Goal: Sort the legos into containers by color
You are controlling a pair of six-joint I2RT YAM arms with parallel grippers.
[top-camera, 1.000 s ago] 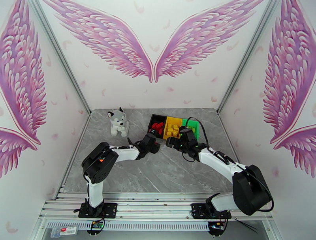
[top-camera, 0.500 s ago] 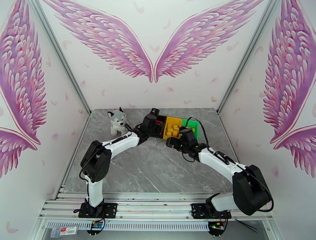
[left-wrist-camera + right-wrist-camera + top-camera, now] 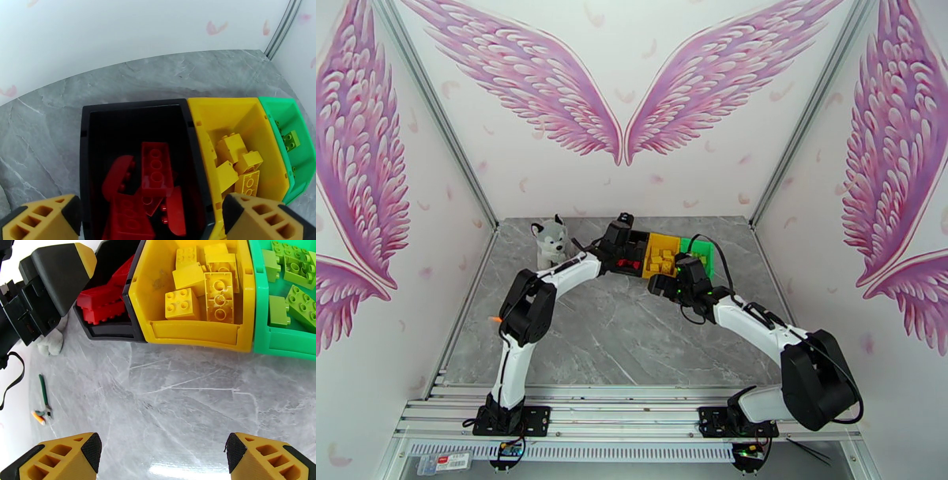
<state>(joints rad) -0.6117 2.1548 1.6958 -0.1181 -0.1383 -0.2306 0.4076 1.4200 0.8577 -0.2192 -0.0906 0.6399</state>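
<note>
While the left gripper (image 3: 153,218) hangs spread and empty over the black bin (image 3: 84,158), the red legos (image 3: 156,170) lie inside it, straight beneath those jaws, the right gripper (image 3: 162,455), also spread empty, hovering farther off.

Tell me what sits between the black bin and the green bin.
The yellow bin, holding yellow bricks, sits between the black bin and the green bin, touching both; the left wrist view shows it.

Glossy plastic legos (image 3: 181,303) fill smooth plastic containers (image 3: 193,332) on a polished marble-look table (image 3: 177,398).
</note>
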